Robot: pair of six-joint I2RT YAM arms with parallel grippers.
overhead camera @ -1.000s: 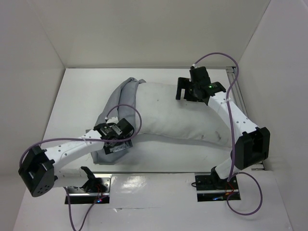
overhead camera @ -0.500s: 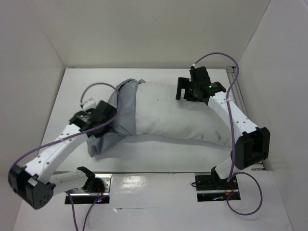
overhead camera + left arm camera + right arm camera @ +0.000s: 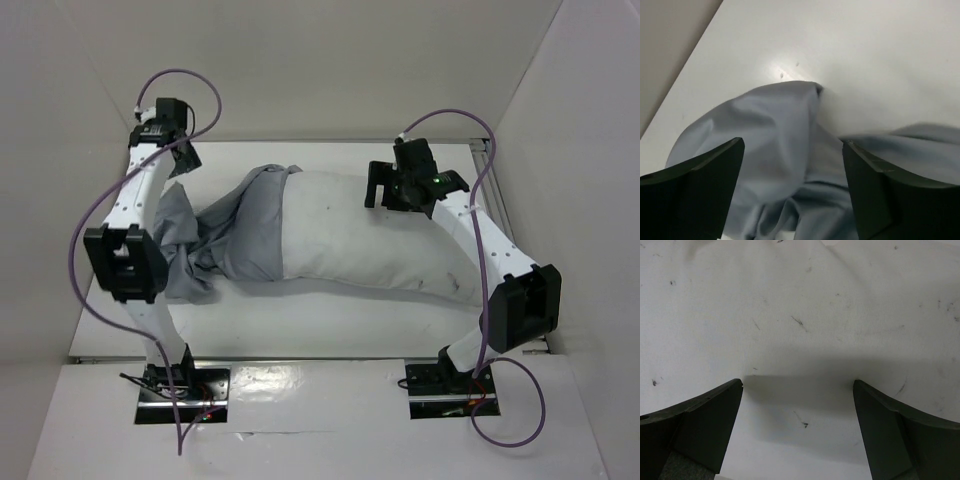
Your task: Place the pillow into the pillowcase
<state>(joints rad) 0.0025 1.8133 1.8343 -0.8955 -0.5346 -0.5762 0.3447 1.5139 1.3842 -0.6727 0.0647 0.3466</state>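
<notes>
While pillow (image 3: 370,235) sits partly in pillowcase (image 3: 240,235), left end effector (image 3: 792,144) gaping, empty, right end effector (image 3: 797,382) wide open over pillow

pillow (image 3: 370,240) on table (image 3: 330,322) ctr, L end in pillowcase (image 3: 240,235), which trails L

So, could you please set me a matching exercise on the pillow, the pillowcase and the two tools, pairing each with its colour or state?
Things:
1. pillow
2. pillowcase
3. left tool
4. right tool

States:
a. open, over white speckled fabric
b. grey, wrinkled, pulled over one end of the cushion
c. white, mostly uncovered
d. open, over grey cloth

Pairs: 1-c; 2-b; 3-d; 4-a
</notes>
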